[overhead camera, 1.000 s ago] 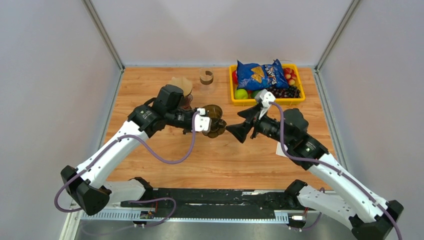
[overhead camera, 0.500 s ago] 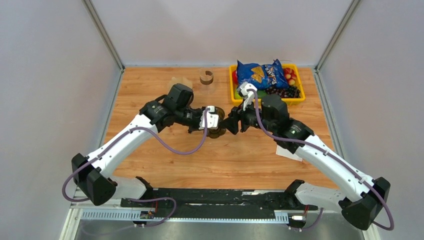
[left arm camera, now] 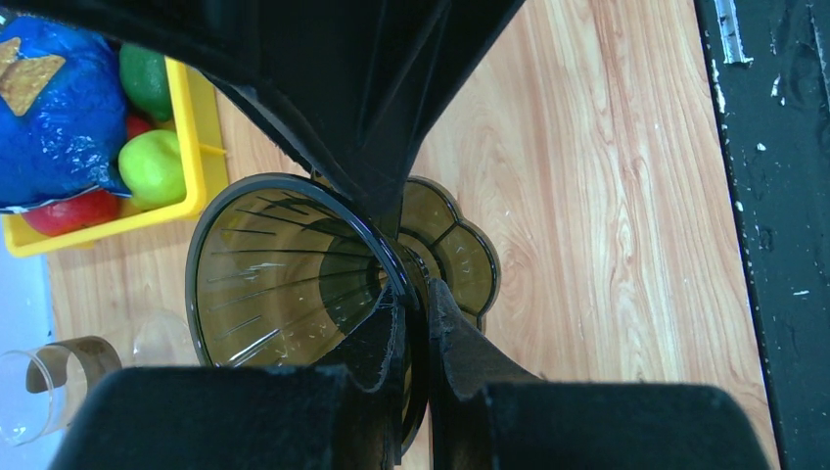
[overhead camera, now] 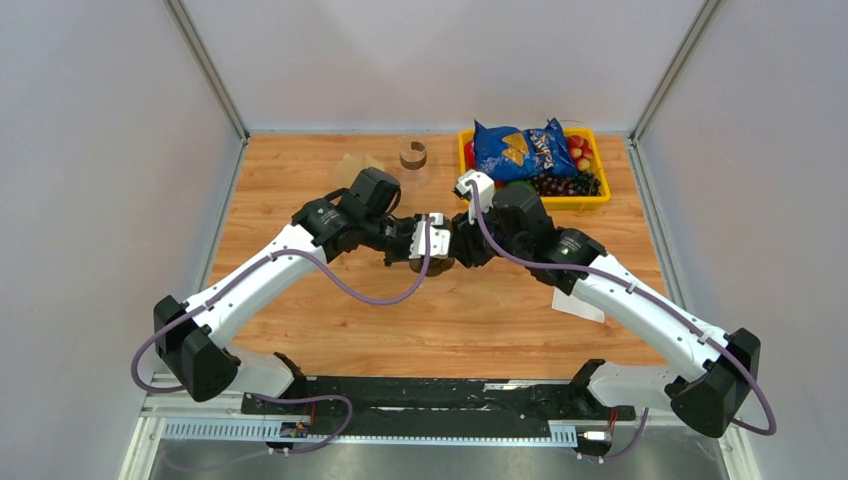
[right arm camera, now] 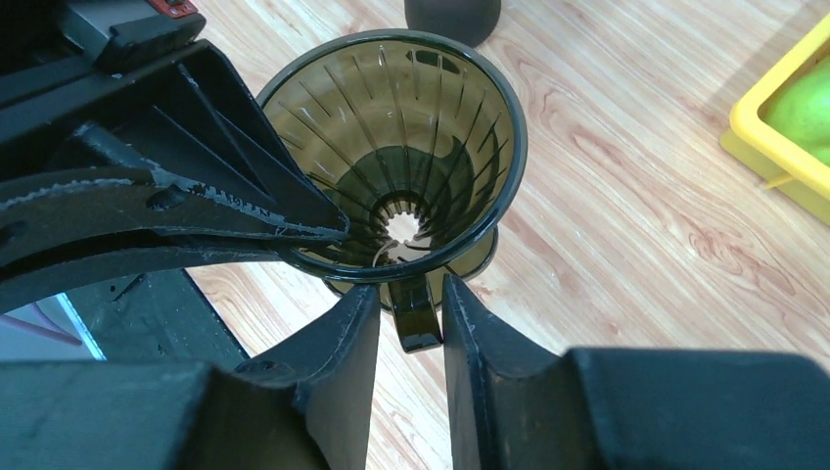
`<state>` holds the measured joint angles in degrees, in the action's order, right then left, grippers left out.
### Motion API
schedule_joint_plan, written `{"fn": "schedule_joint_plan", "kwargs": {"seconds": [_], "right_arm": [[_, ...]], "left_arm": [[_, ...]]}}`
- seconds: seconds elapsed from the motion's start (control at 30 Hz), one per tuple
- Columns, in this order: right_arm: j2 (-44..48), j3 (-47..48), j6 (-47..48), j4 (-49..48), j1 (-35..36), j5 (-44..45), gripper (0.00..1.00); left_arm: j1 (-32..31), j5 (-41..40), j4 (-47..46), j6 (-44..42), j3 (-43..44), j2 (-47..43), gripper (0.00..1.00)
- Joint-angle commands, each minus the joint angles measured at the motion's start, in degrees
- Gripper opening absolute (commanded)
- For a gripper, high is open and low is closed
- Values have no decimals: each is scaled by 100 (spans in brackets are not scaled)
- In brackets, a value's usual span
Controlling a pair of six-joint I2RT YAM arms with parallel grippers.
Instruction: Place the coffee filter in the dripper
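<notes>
Top external view: dripper [overhead camera: 433, 263] is seen over the middle of the table [overhead camera: 480, 320], between both arms.
Left gripper [left arm camera: 415, 299]: fingers are pinched narrow on the dripper's rim wall.
Right gripper [right arm camera: 411, 294]: fingers are set narrow, flanking the dripper's handle; whether it is clamped cannot be told.
Coffee filter [overhead camera: 352, 162]: possibly the tan shape behind the left arm, mostly hidden.

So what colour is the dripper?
The dripper is translucent smoky brown, with a ribbed inside; the right wrist view shows it best.
</notes>
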<state>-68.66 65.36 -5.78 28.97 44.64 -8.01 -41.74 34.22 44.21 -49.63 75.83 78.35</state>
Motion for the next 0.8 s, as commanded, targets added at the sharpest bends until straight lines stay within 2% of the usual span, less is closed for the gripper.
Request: {"fn": "schedule_joint_plan", "kwargs": {"seconds": [0.0,0.1,0.17,0.2,0.47,0.53,0.57,0.6,0.63,0.7,0.77], "right_arm": [[-71,309,58,64,63,221,29],[-126,329,44,56,85,225,13],[-151,344,-22,59,100,307,2],[-156,345,-33,62,105,361,0],[72,213,-247,19,114,1033,0],[149,124,-275,-87,110,1009,0],[178,85,-288,-151,107,1025,0],[207,39,-294,-214,113,1061,0],[241,12,-292,-263,107,1159,0],[288,-18,-308,-350,113,1438,0],[321,-36,-330,-454,108,1636,0]], "left_arm": [[-101,70,-35,-119,309,-7,0],[-117,58,-54,-97,329,-6,2],[-123,70,-92,-31,344,-4,6],[-131,77,-121,45,348,-12,10],[-132,142,-660,360,102,-231,42],[-133,188,-722,407,83,-278,43],[-133,223,-725,416,82,-286,47],[-133,233,-746,430,88,-303,52],[-133,225,-768,507,84,-316,72],[-131,188,-904,677,71,-388,96],[-133,160,-1138,968,30,-525,99]]}}
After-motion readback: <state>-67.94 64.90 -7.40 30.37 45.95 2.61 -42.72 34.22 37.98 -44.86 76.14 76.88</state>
